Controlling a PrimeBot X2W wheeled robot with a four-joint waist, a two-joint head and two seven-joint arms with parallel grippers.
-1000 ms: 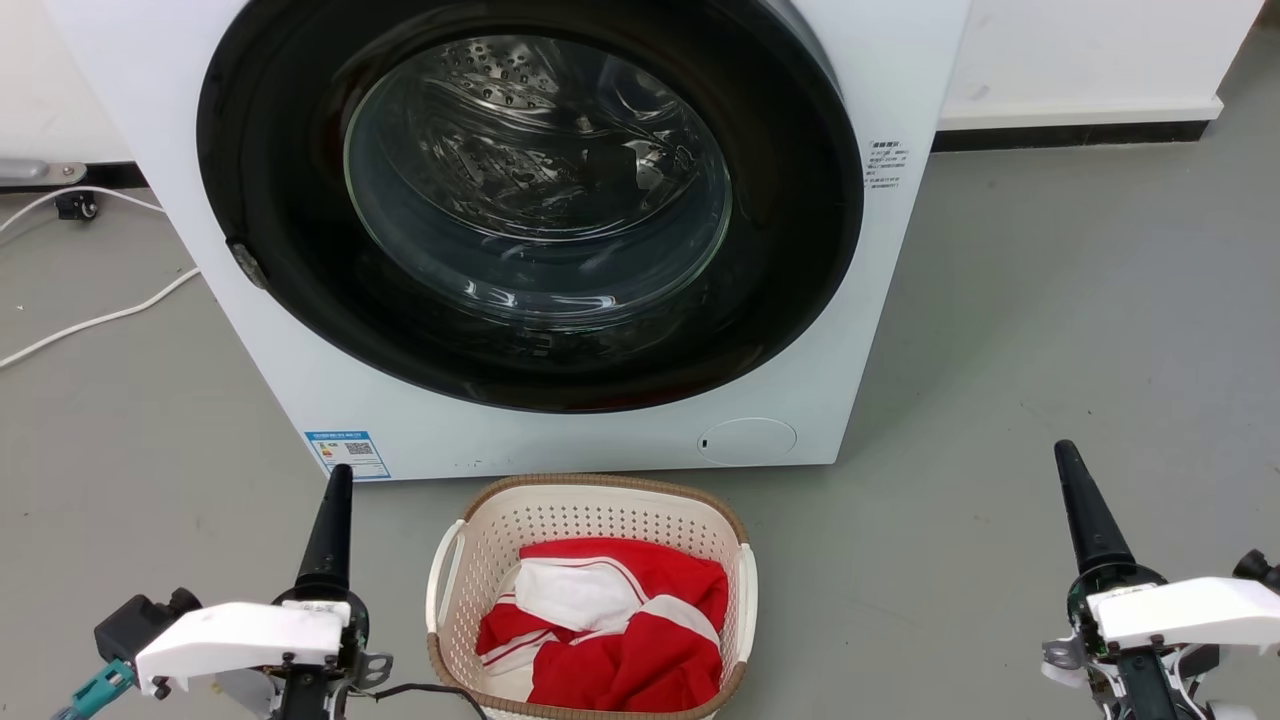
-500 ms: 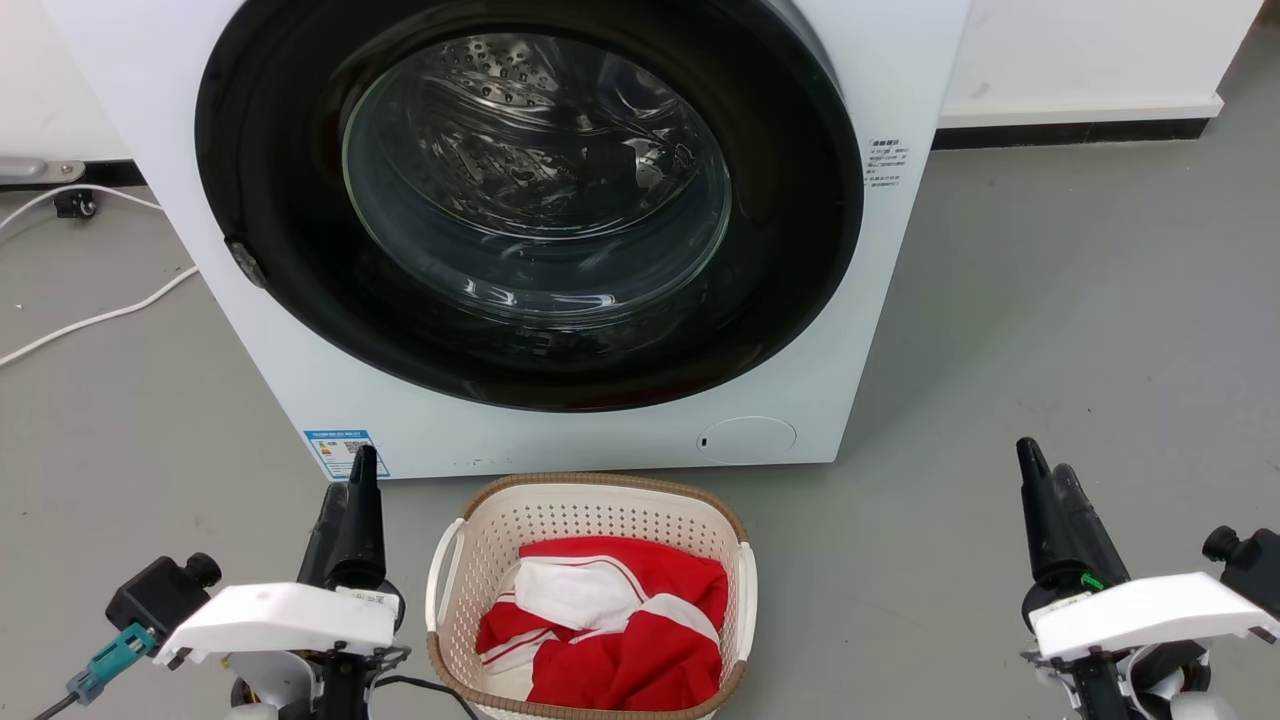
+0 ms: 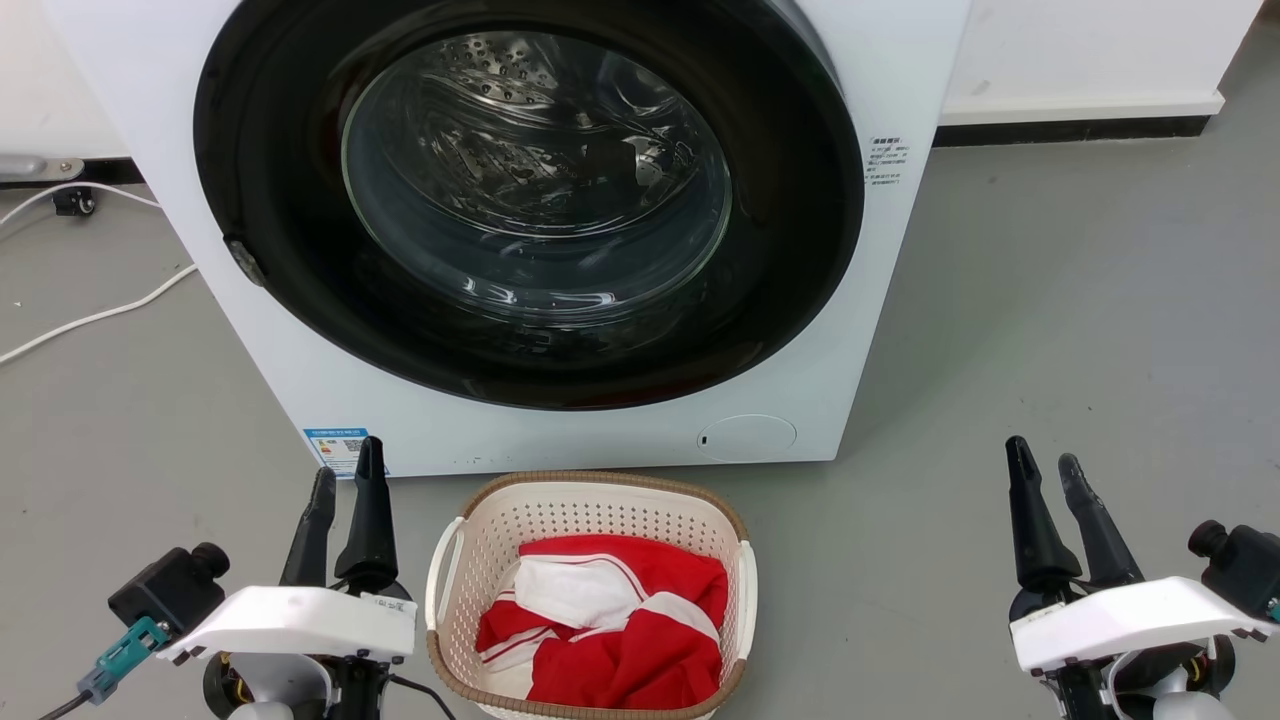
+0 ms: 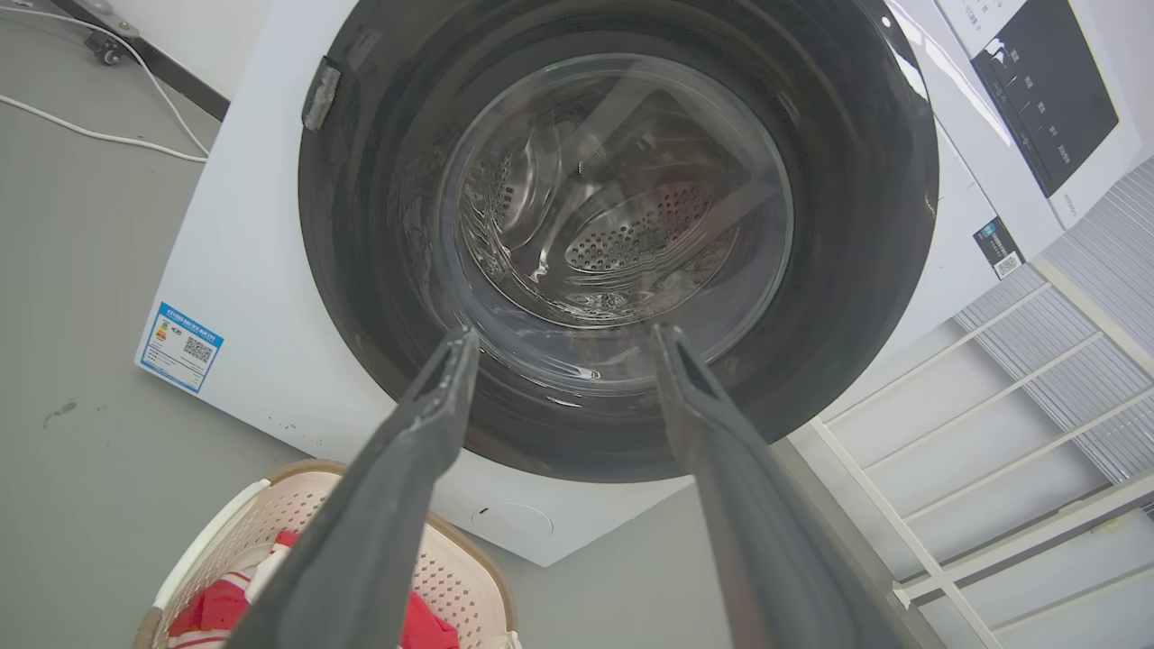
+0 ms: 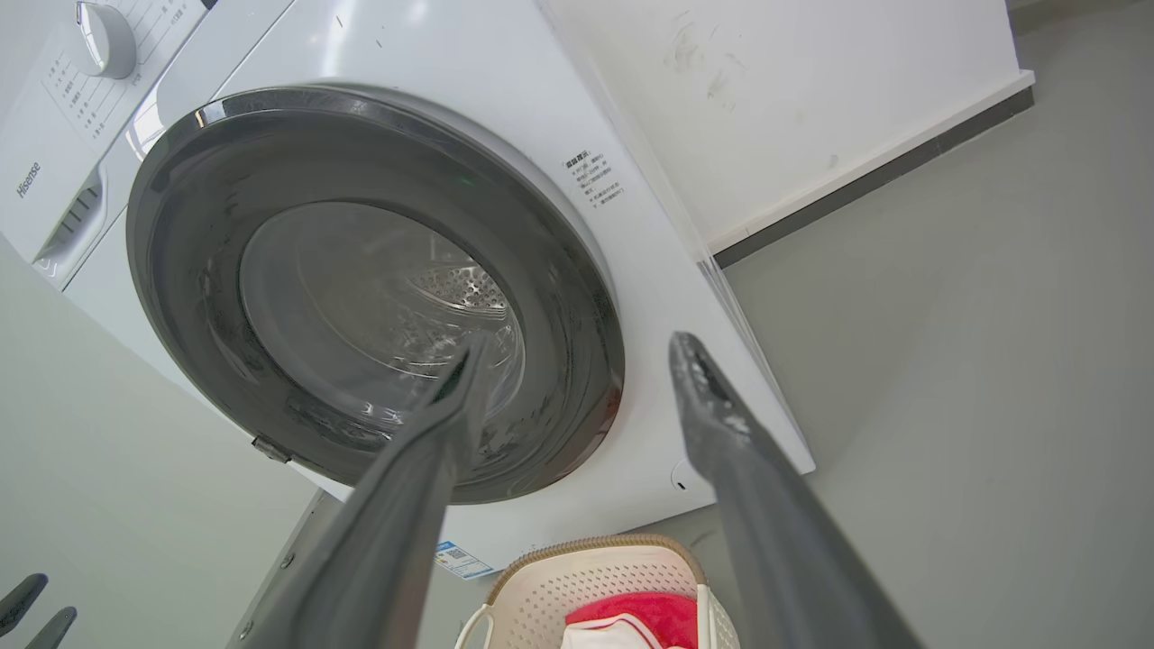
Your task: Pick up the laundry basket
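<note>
Holding: nothing in either claw. The left claw (image 3: pixel 347 458) stood with its two fingers a modest gap apart. The right claw (image 3: pixel 1041 450) was parted about as much. Both were empty and pointed up toward the washing machine (image 3: pixel 900 250).
Left claw to basket: the laundry basket (image 3: pixel 600 520) lay just to that claw's right and lower in the head view. Its left handle (image 3: pixel 441 570) was near the arm but not touching it.
Right claw to basket: the basket lay well apart to that claw's left, with bare floor (image 3: pixel 900 580) between the claw and the right handle (image 3: pixel 748 590).
Nearer arm: the left, clearly.
Basket place: it stood upright on the floor just before the foot of the washing machine, between the two claws but off toward the left one.
Basket axis: the handles sat on its left and right sides, so the handle-to-handle line ran across the robot's front. The near end was cut off by the frame edge, so I could not tell which way was longer.
Contents: a red and white garment (image 3: pixel 620 620) lay crumpled inside, below the rim.
Coming move, as judged: each claw had to swing inward and drop to its own-side handle, and the right had farther to go.
Beyond: a white cable (image 3: pixel 90 320) lay on the floor at far left, clear of the work.
</note>
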